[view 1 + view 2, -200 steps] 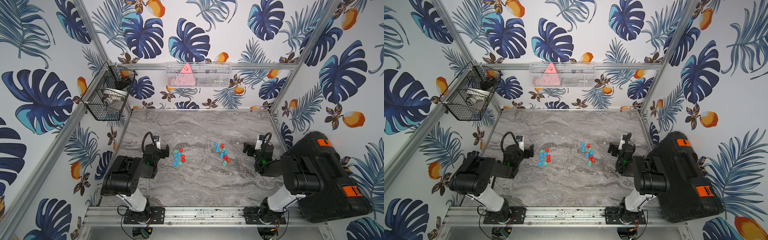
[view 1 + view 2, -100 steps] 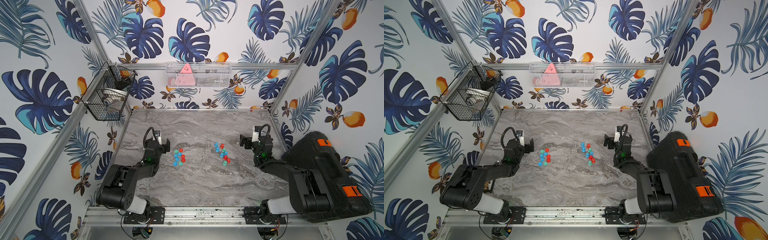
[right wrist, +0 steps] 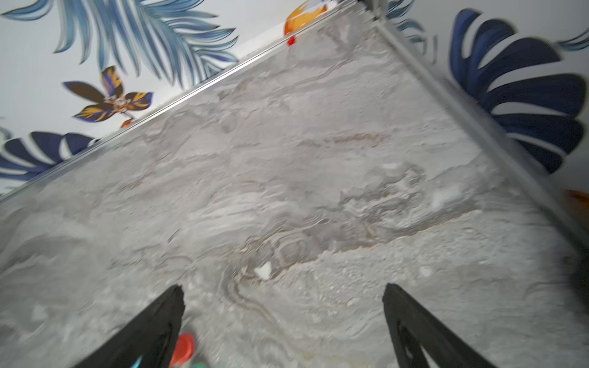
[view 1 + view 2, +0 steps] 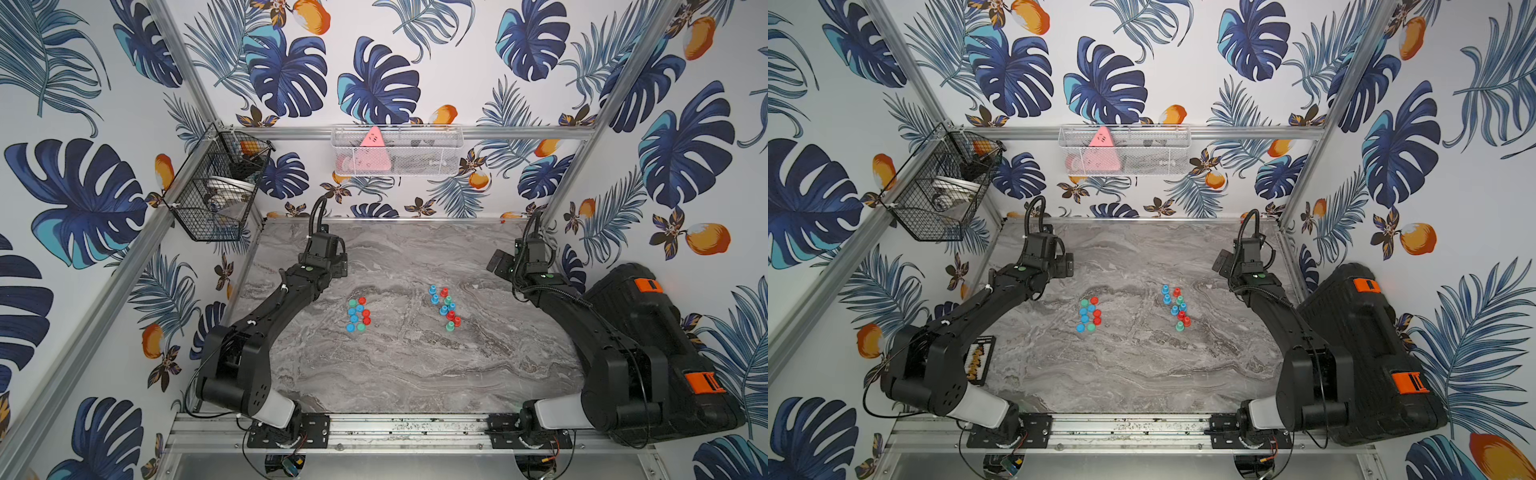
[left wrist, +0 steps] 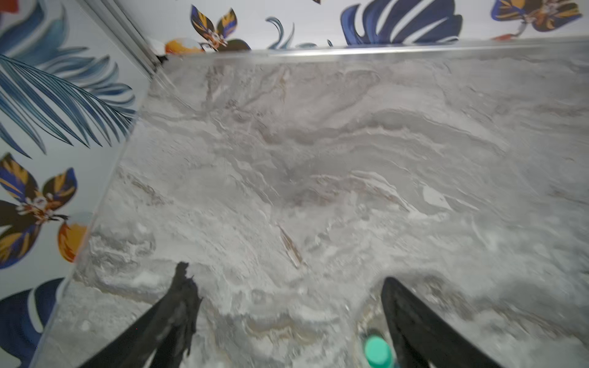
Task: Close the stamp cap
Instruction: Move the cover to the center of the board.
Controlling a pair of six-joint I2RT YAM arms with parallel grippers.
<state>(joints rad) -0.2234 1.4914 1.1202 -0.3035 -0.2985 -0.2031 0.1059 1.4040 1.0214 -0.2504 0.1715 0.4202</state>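
Note:
Several loose stamp caps (image 4: 357, 315), blue, red and green, lie in a cluster left of the table's middle. Several small stamps (image 4: 446, 309) in the same colours stand in a cluster to its right. Both clusters show in both top views, caps (image 4: 1090, 314) and stamps (image 4: 1177, 308). My left gripper (image 4: 337, 266) hovers behind the caps, open and empty. In the left wrist view a green cap (image 5: 377, 350) lies beside one of the left gripper's (image 5: 285, 272) fingers. My right gripper (image 4: 498, 262) hangs behind and to the right of the stamps, open and empty. In the right wrist view a red stamp (image 3: 183, 349) shows by a finger of the right gripper (image 3: 282, 286).
The grey marble table (image 4: 395, 374) is walled on three sides. A black wire basket (image 4: 216, 187) hangs on the left wall and a white mesh basket (image 4: 397, 151) on the back wall. A black case (image 4: 665, 353) stands at the right. A small abacus (image 4: 980, 359) lies front left.
Both arms have stretched out, carrying their grippers up and toward the back of the table. The caps and stamps have not moved.

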